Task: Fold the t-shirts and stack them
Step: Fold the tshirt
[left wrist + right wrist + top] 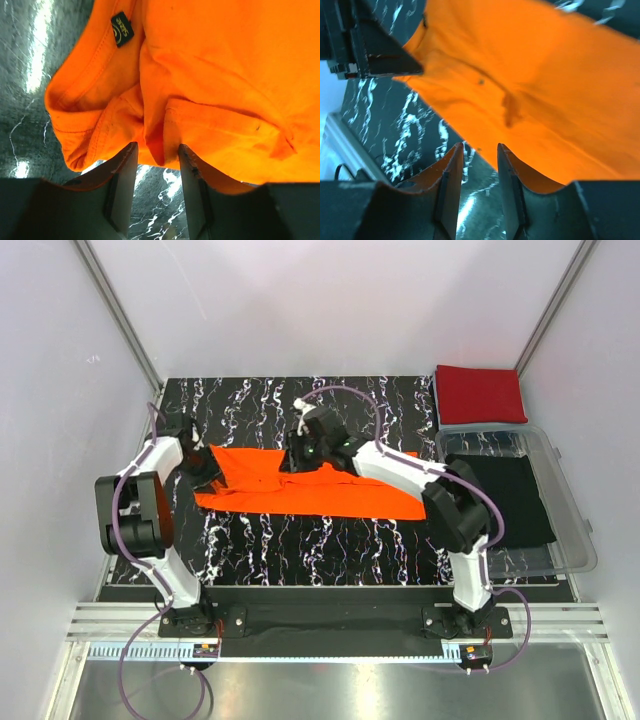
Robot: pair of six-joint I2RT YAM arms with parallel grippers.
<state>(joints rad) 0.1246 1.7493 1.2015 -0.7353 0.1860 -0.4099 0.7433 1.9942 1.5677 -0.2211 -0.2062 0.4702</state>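
Nearest the arm bases, a bare band of the black marbled table (300, 550) runs along the near side of the orange t-shirt (330, 498). The shirt lies across the table's middle as a long narrow strip, seemingly folded over lengthwise (its collar and label are at the end by the left arm). The left gripper (157, 147) sits at that left end, jaws apart, with a rumpled fold of collar and sleeve just at the fingertips and nothing pinched. The right gripper (480, 147) hovers at the shirt's far edge towards its middle, jaws likewise apart and empty, with table showing between them. To the right of the orange shirt a clear tray (570, 490) holds a black cloth (510, 500). Farther back, well apart from the orange shirt, the red t-shirt (480, 393) lies as a neat folded square. By my reading the red one is done and the orange one is partway: it wants its crosswise folds, then stacking with the red one.
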